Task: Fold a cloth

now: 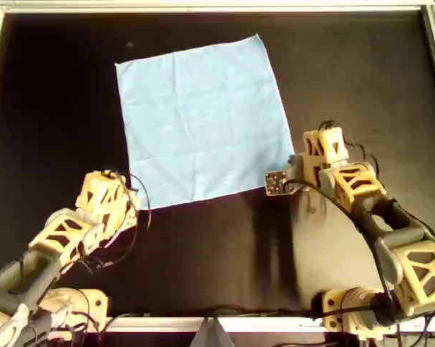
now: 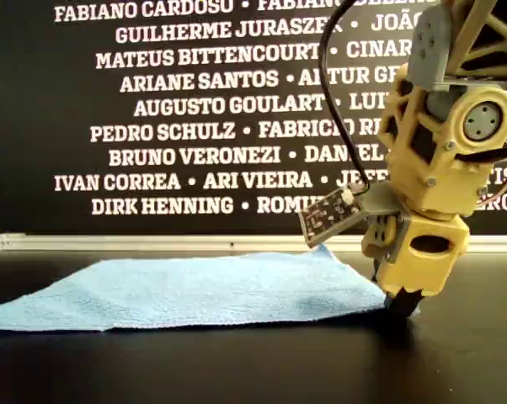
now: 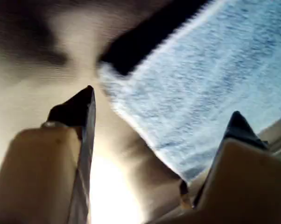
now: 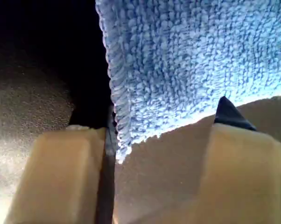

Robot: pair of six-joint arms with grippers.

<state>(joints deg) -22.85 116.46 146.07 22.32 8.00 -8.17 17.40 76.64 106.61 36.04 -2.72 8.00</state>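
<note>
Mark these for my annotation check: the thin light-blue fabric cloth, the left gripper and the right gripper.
thin light-blue fabric cloth (image 1: 203, 119): overhead view, middle of the flat fabric.
left gripper (image 3: 159, 123): left wrist view, gap midway between its fingertips.
right gripper (image 4: 166, 116): right wrist view, midway between its fingertips.

Both grippers low, jaws spread: left gripper (image 3: 161, 116), blurred, apparently open; right gripper (image 4: 166, 123)

Black tabletop (image 1: 203, 253) — light-blue cloth (image 1: 203, 119) spread flat on it

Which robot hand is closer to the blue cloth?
Right. The right gripper straddles the cloth's corner, jaws open. The left gripper hovers just off another corner.
</note>
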